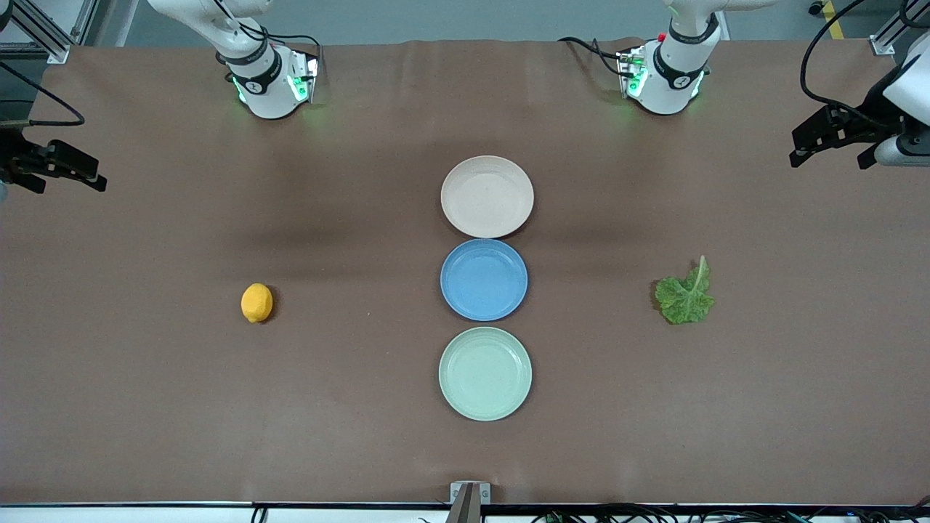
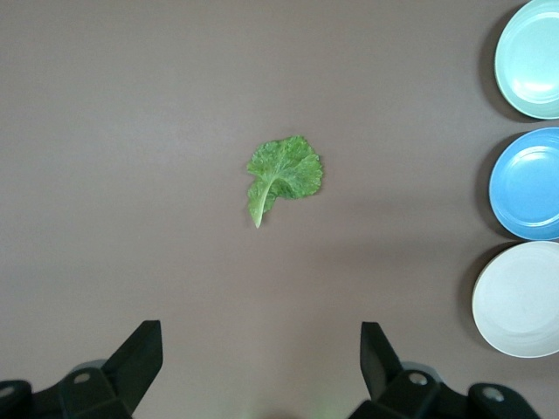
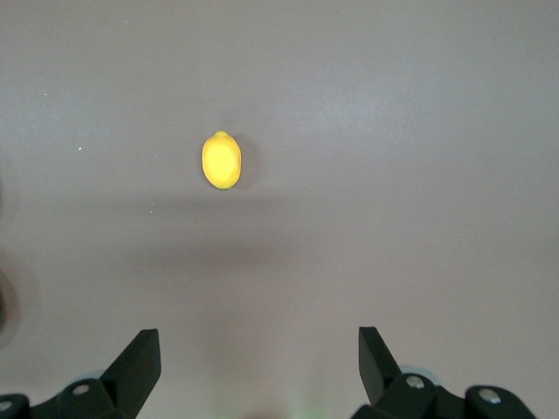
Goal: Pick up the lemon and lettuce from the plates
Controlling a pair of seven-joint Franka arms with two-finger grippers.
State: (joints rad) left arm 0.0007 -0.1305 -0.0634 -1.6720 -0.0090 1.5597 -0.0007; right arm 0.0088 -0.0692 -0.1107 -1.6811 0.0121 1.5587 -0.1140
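The lemon [image 1: 256,302] lies on the bare table toward the right arm's end, not on a plate; it also shows in the right wrist view [image 3: 221,160]. The lettuce [image 1: 686,294] lies on the table toward the left arm's end, also seen in the left wrist view [image 2: 284,172]. The beige-pink plate [image 1: 487,196] and the mint plate [image 1: 484,373] are empty. My left gripper [image 1: 830,160] [image 2: 262,339] hangs open and empty at its end of the table, apart from the lettuce. My right gripper [image 1: 67,181] [image 3: 259,342] hangs open and empty at its end, apart from the lemon.
An empty blue plate [image 1: 484,280] sits between the two pale plates, all three in a row at the table's middle. The three plates show at the edge of the left wrist view [image 2: 528,183]. The arm bases [image 1: 272,83] [image 1: 665,80] stand at the table's back edge.
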